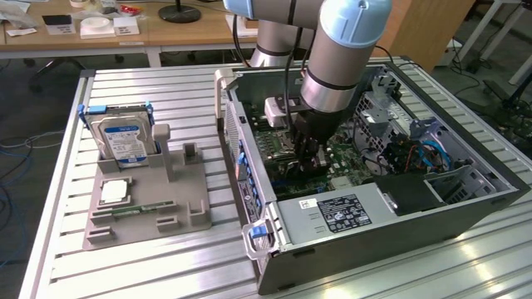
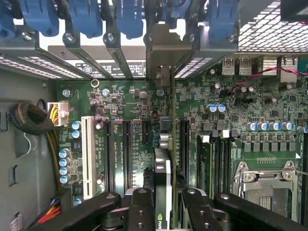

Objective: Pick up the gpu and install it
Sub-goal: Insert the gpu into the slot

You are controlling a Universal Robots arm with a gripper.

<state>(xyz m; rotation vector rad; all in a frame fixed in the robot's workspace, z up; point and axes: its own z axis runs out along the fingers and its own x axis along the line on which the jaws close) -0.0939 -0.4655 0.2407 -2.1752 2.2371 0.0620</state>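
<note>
Wrist view showed the pincer [image 2: 163,211] clenched on the gpu [image 2: 162,168], held edge-on above the motherboard [image 2: 231,120] with its bracket up against the case's rear slot openings. Dark slots ran close on both sides of the card, a white slot [image 2: 88,156] farther off. Exterior view showed the arm reaching down into the open case [image 1: 465,205], its walls close around, and a fixture [image 1: 141,212] with a hard drive [image 1: 123,142] on the tabletop [image 1: 166,268].

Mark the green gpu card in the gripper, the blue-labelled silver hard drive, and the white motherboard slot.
green gpu card [image 2: 162,185]: wrist view, its upper edge between the fingers.
blue-labelled silver hard drive [image 1: 123,140]: exterior view, label face.
white motherboard slot [image 2: 87,156]: wrist view, mid-length.
</note>
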